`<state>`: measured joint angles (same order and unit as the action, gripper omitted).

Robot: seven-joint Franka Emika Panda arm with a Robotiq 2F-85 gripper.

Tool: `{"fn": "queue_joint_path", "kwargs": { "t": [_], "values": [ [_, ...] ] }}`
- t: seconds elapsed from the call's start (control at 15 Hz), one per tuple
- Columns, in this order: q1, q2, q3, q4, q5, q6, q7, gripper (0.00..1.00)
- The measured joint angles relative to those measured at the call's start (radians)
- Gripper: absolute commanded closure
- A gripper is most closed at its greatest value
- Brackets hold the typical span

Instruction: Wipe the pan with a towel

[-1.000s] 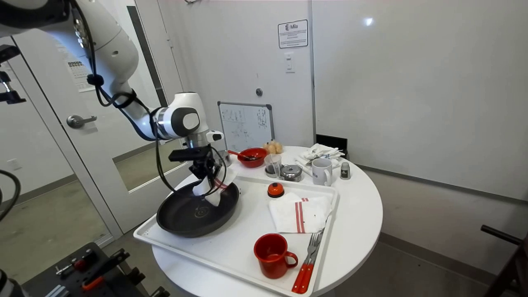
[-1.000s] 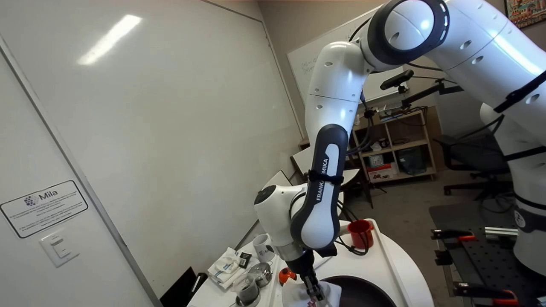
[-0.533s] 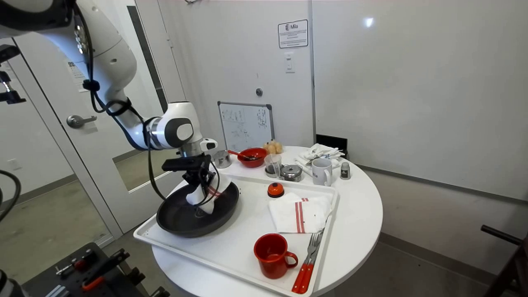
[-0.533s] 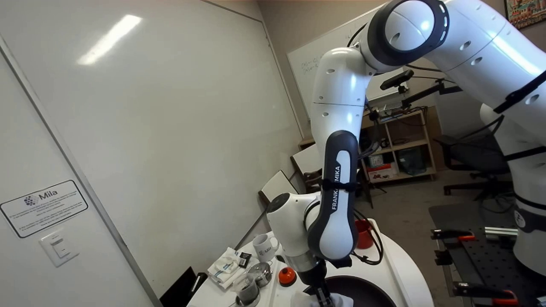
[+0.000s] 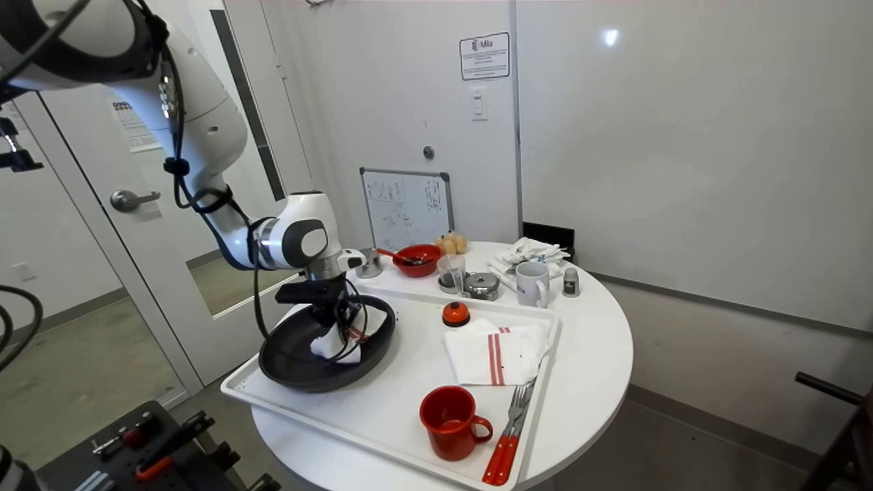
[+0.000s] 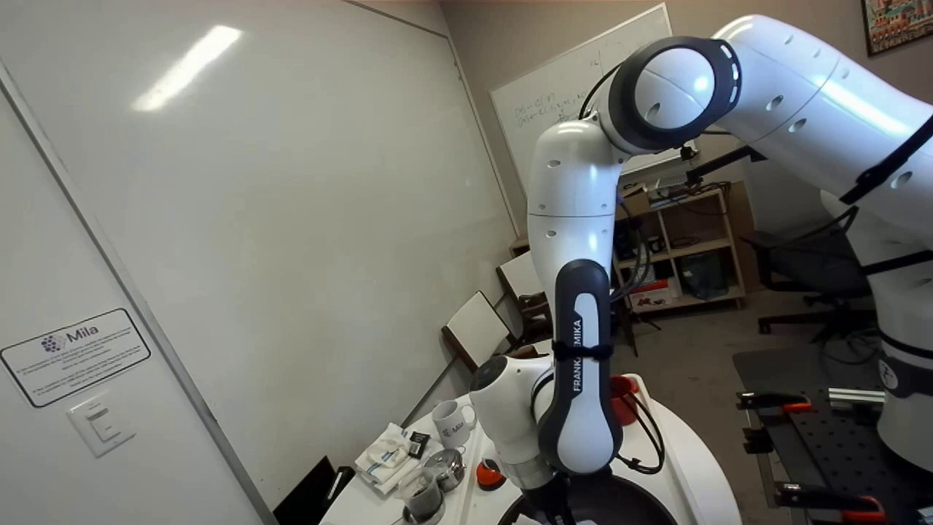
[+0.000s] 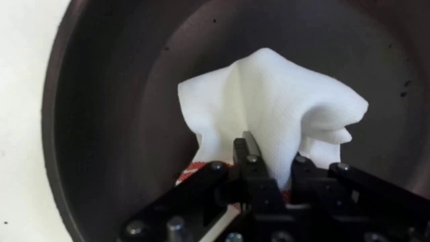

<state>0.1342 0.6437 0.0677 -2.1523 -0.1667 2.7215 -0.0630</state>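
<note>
The dark round pan (image 5: 293, 365) rests on the white tray at its left end in an exterior view; its handle does not show. A few dark specks (image 7: 404, 89) dot its inner floor in the wrist view. My gripper (image 7: 273, 151) reaches down into the pan, its fingers pinching a fold of the white towel (image 7: 268, 87), which has a red band. The towel spreads loosely past the fingertips over the pan's floor. How firmly it presses cannot be told. Much of the towel (image 5: 327, 346) sits behind the gripper and cables in an exterior view.
On the tray (image 5: 409, 423) are a red mug (image 5: 450, 423), red-handled cutlery (image 5: 505, 440), a folded striped cloth (image 5: 498, 351) and an orange dome (image 5: 455, 314). Behind stand a red bowl (image 5: 419, 260), a steel pot (image 5: 481, 285) and a white mug (image 5: 532, 283).
My arm has come down, lowering the gripped towel deeper into the pan. It first shifted a little toward the pan's middle. The pan and tray items stayed put.
</note>
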Motion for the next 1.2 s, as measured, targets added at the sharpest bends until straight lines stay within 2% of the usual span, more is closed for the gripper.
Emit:
{"fn": "queue_joint_path", "kwargs": {
  "t": [0.27,0.67,0.93,1.2],
  "values": [
    [0.001,0.06,0.0,0.046,0.0,0.023,0.0,0.97],
    [0.023,0.069,0.021,0.058,-0.001,0.083,-0.002,0.97],
    [0.055,0.07,0.058,0.043,-0.001,0.148,-0.014,0.97],
    [0.057,0.069,0.094,-0.015,-0.001,0.238,-0.033,0.97]
  ]
}}
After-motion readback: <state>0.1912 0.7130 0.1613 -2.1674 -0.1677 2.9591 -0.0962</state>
